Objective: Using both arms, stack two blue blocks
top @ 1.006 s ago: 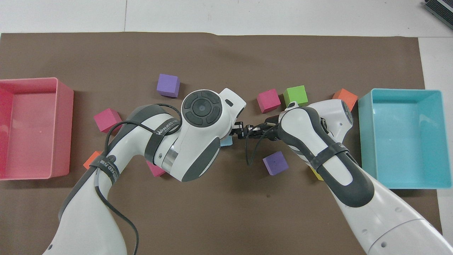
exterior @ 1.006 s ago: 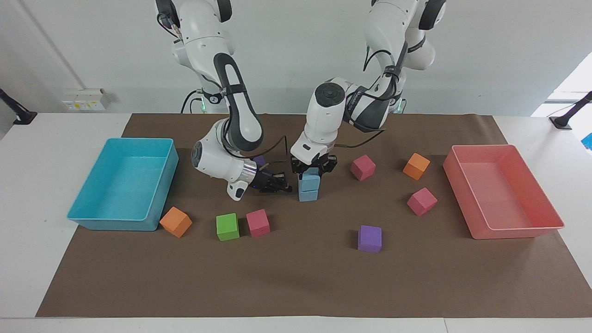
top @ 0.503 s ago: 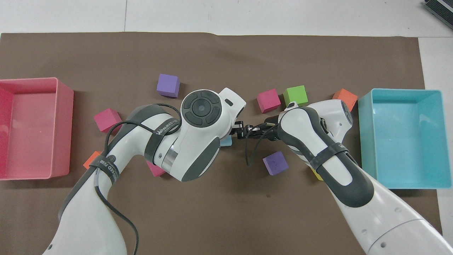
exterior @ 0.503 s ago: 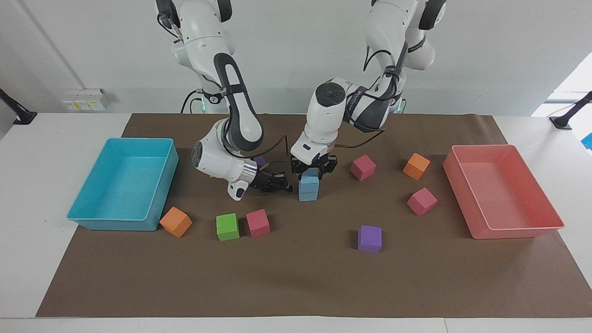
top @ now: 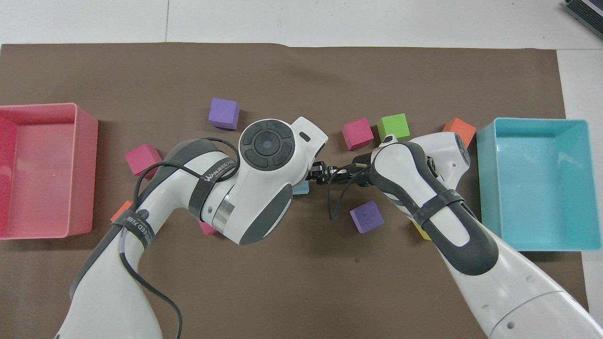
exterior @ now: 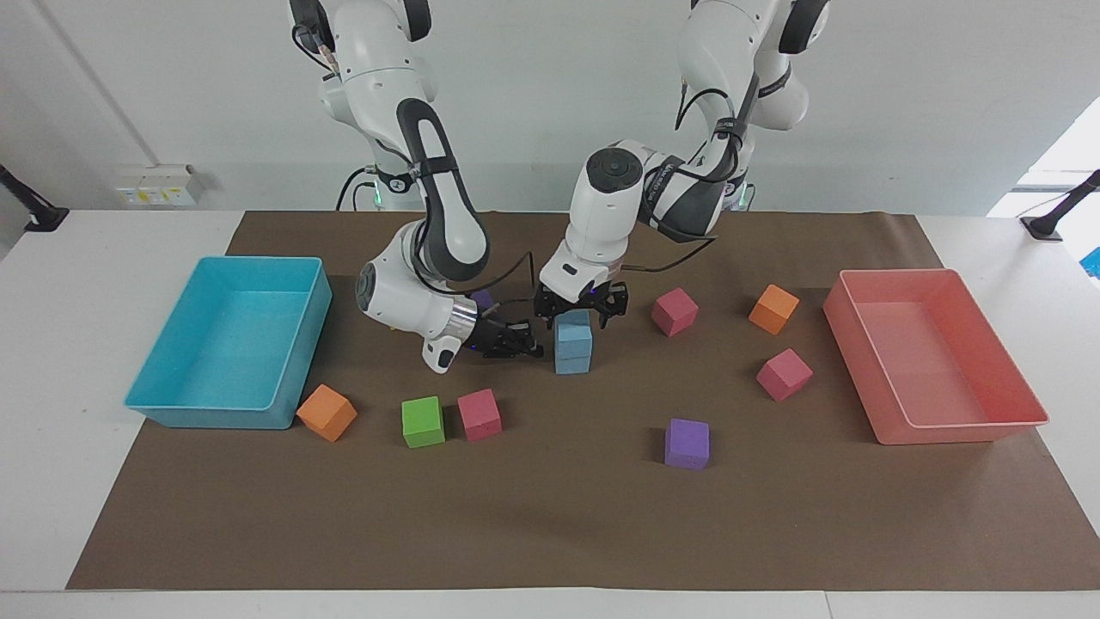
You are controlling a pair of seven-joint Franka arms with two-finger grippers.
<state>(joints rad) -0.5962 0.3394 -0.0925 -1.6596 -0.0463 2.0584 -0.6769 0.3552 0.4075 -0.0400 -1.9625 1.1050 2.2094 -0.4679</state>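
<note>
Two sky-blue blocks stand stacked mid-table: the upper block (exterior: 574, 330) rests on the lower block (exterior: 572, 362). My left gripper (exterior: 577, 310) hangs just over the stack, open, its fingers spread to either side of the upper block's top and clear of it. My right gripper (exterior: 526, 346) is shut and empty, low over the mat beside the stack toward the right arm's end. In the overhead view the left wrist hides most of the stack; only a blue corner (top: 302, 188) shows, with the right gripper (top: 337, 172) beside it.
A turquoise tray (exterior: 172, 411) sits at the right arm's end, a pink tray (exterior: 962, 430) at the left arm's end. Loose cubes lie around: orange (exterior: 326, 413), green (exterior: 423, 421), pink (exterior: 479, 414), purple (exterior: 687, 444), magenta (exterior: 784, 374), magenta (exterior: 674, 311), orange (exterior: 773, 309).
My left gripper has opened, let go of the upper blue block and risen slightly; the block stays on the lower one. The right arm has barely moved.
</note>
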